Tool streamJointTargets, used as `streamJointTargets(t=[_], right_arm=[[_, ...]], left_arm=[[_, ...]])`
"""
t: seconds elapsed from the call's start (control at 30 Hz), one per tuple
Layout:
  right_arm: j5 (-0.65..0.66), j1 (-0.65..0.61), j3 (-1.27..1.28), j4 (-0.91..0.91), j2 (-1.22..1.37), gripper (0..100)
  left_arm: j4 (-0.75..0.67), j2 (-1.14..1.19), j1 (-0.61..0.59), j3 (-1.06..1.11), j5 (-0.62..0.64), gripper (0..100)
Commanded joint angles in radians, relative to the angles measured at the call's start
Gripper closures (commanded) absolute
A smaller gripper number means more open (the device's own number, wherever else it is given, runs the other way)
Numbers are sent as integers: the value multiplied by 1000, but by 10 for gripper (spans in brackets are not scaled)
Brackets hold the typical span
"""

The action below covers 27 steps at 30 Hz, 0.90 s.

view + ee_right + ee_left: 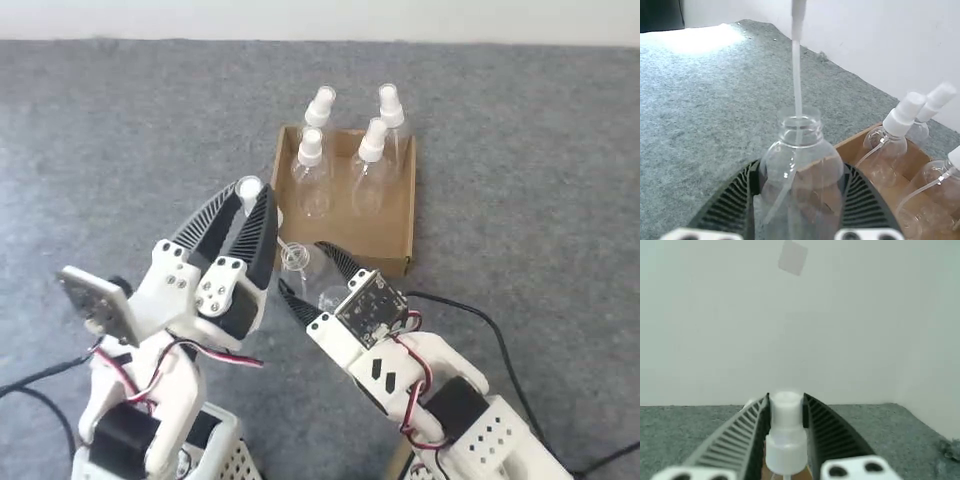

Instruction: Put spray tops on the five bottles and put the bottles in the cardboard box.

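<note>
Right now the empty clear bottle [799, 131] – light, thin-walled, slippery, probably dents if squeezed – sits clamped at its shoulder in the right hand [801, 170], just beside the cardboard box [404, 262]. The left hand [250, 194] pinches the rigid spray top [785, 432] by its head directly above – dip tube [797, 75] threaded into the open neck.

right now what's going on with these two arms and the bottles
The left gripper is shut on a white spray top, holding it above a clear bottle that the right gripper grips beside the cardboard box. The top's dip tube hangs down into the open bottle, but the top isn't seated yet. Four bottles with spray tops already stand in the box.
</note>
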Motion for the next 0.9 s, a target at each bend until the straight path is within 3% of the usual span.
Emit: streamJointTargets(t=[0.0,0.17,0.47,0.77,0.87], right_arm=[[9,13,-18,-22,-30,950],[9,15,-9,35,-150,950],[14,13,18,160,-366,951],[15,18,32,160,-383,951],[15,18,32,160,-384,951]], left_arm=[[-28,-5,5,1,-41,989],[-28,-5,17,39,-92,989],[-26,-6,158,85,-210,989],[2,-6,163,85,-218,987],[44,-6,164,79,-219,942]])
